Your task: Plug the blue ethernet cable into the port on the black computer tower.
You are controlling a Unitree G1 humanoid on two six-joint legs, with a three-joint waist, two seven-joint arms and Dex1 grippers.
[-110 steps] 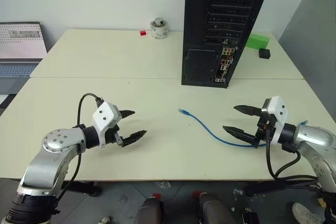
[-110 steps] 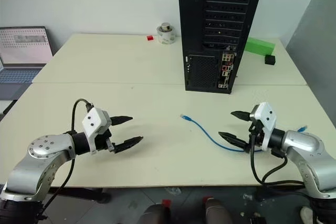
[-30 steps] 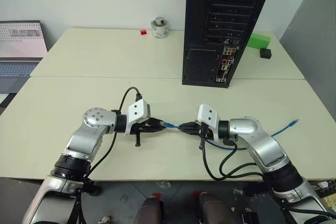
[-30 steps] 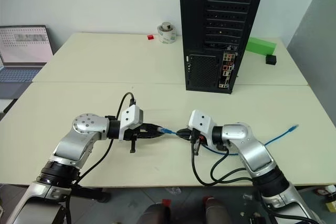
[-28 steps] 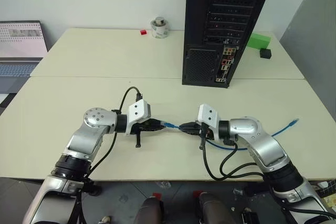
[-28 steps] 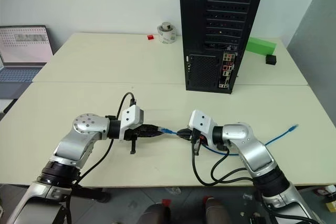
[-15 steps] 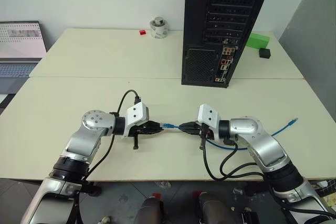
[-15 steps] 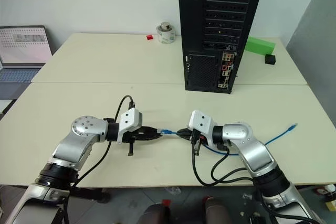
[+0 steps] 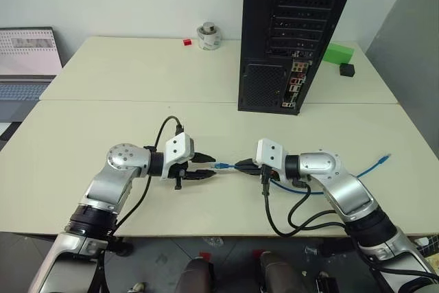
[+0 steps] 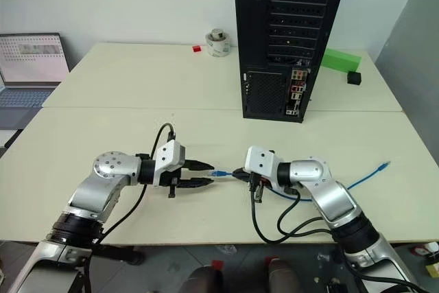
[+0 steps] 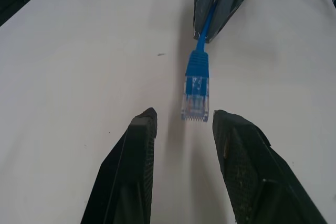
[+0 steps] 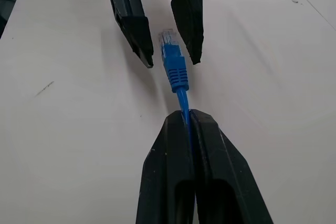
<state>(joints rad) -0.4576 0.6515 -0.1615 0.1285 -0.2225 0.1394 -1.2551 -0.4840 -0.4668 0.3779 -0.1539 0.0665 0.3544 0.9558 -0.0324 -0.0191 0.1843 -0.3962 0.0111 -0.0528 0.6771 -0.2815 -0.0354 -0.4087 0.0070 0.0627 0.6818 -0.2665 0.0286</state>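
Right gripper (image 9: 241, 165): fingers pressed together on the blue ethernet cable (image 12: 174, 70) just behind its plug boot, so that the clear plug projects from the fingertips toward the left gripper (image 9: 209, 167). Left gripper: fingers apart, one to each side of the plug tip; in the left wrist view the plug (image 11: 195, 95) lies in the gap between the two fingertips, touching neither. The two grippers face each other tip to tip above the near half of the table (image 9: 103, 121).

Black computer tower (image 9: 295, 32): stands upright on the table at about 1 o'clock from the grippers, well apart from them, its rear panel with slot covers, mesh vent and strip of coloured connectors facing the camera.

Cable, remainder: runs from the right gripper toward 3 o'clock along the table, ending in a second plug (image 9: 387, 158) near the right edge.

Other items: laptop (image 9: 27, 60) at 10 o'clock; green block (image 9: 336, 53) and small black box (image 9: 346, 69) beside the tower at 2 o'clock; tape roll (image 9: 208, 36) and small red piece (image 9: 186, 42) at 12 o'clock near the far edge.
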